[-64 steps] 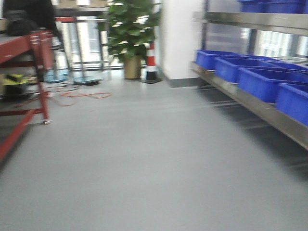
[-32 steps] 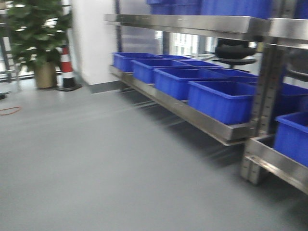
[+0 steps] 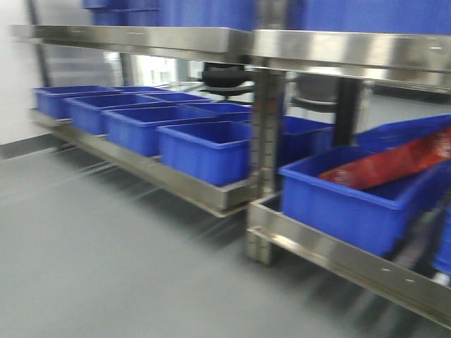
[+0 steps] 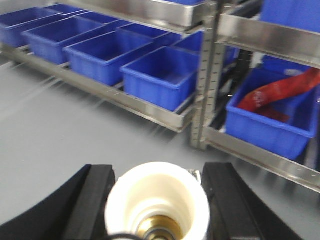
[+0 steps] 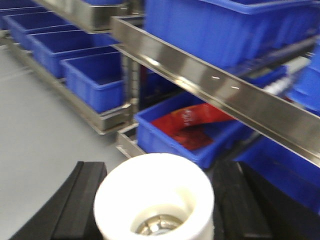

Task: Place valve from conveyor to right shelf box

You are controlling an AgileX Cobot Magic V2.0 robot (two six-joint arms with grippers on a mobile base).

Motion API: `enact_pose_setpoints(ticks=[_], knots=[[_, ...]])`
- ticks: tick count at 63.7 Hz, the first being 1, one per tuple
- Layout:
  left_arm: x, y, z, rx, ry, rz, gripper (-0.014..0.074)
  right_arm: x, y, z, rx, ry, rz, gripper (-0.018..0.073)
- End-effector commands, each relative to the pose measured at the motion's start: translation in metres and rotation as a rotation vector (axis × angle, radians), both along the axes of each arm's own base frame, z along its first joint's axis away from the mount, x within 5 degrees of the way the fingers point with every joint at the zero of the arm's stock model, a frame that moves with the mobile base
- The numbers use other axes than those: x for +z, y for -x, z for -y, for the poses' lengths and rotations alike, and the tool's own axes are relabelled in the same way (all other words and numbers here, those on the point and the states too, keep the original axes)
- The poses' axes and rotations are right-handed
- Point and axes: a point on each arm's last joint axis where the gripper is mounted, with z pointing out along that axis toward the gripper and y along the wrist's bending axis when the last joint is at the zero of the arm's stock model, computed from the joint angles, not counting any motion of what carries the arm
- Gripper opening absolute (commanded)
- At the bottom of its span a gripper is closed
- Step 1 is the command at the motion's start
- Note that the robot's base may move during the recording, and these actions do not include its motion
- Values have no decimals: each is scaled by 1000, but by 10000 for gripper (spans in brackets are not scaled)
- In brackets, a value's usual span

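Two robot wrists face a stainless steel shelving rack [image 3: 268, 141] standing on a plain grey floor [image 3: 106, 267]. The left gripper [image 4: 159, 174] is clenched on a small metal valve [image 4: 157, 200], seen end-on as a round white plastic cap between black fingers. The right gripper [image 5: 160, 169] grasps a second valve [image 5: 150, 190] of the same kind. The conveyor is in view. The risks, as I judge them, are three. Each grasp sits on a smooth round cap, so a valve could slip free if the base is rolling, as the smeared views suggest. The upper steel shelf edge [image 5: 210, 82] overhangs the boxes, so an arm reaching in could strike it. Many look-alike boxes also invite a drop into the wrong one. On the low shelf, a row of blue plastic boxes [image 3: 204, 151] looks empty. The blue box to their right [image 3: 338, 204] holds a crumpled red plastic bag [image 3: 394, 165].
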Motion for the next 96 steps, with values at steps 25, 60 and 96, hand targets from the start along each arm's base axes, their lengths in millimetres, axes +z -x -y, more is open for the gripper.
enact_pose_setpoints(ticks=[25, 60, 96], knots=[[7, 1, 1, -7, 15, 62, -111, 12, 2, 1, -16, 2, 97, -153], [7, 1, 1, -7, 15, 62, -111, 12, 2, 1, -16, 2, 97, -153], [7, 1, 1, -7, 15, 62, -111, 12, 2, 1, -16, 2, 97, -153]])
